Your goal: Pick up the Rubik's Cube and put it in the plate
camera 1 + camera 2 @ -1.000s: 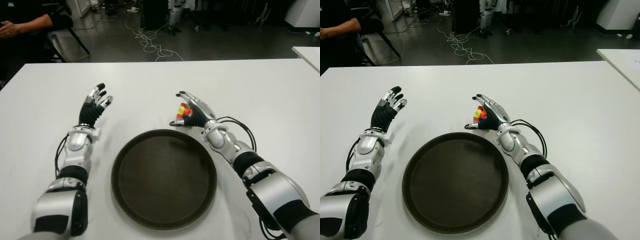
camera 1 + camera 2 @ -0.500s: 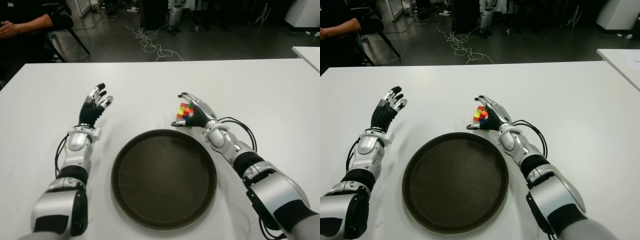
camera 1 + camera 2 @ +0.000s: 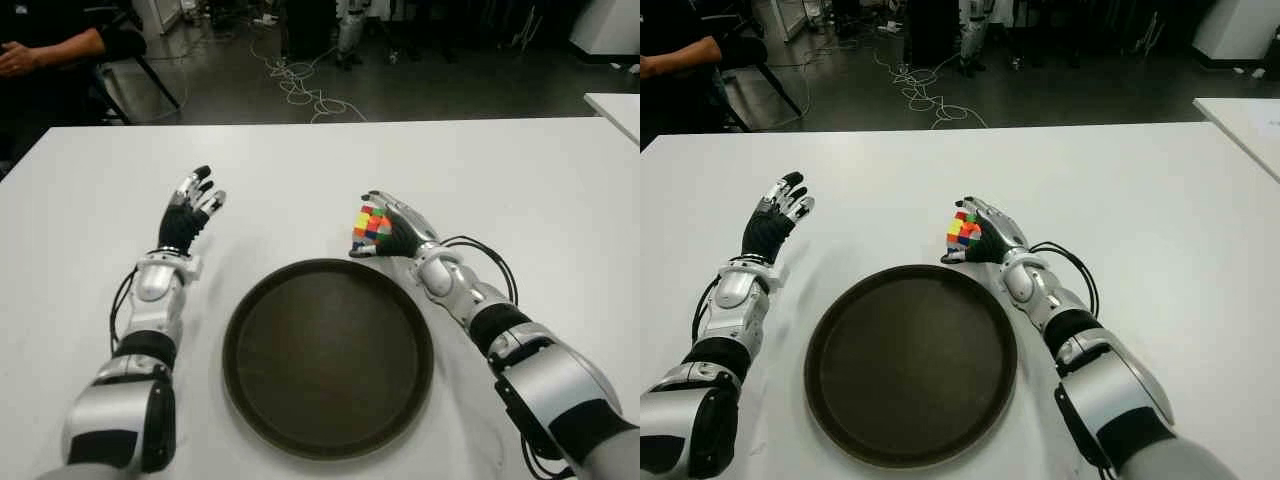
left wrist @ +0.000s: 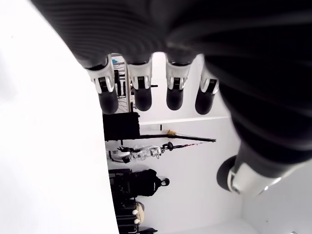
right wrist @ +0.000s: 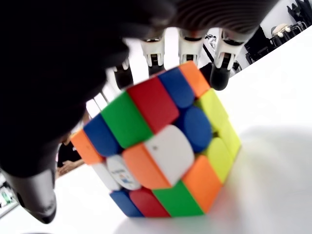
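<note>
The right hand (image 3: 398, 232) is now closing around the Rubik's Cube (image 3: 369, 226) and tipping it up, at the plate's (image 3: 250, 300) one o'clock rim; lifting looks imminent. The left hand (image 3: 190, 212) is hovering open at ten o'clock.

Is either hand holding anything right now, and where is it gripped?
The right hand holds the Rubik's Cube, fingers over its top, thumb low on its side.
</note>
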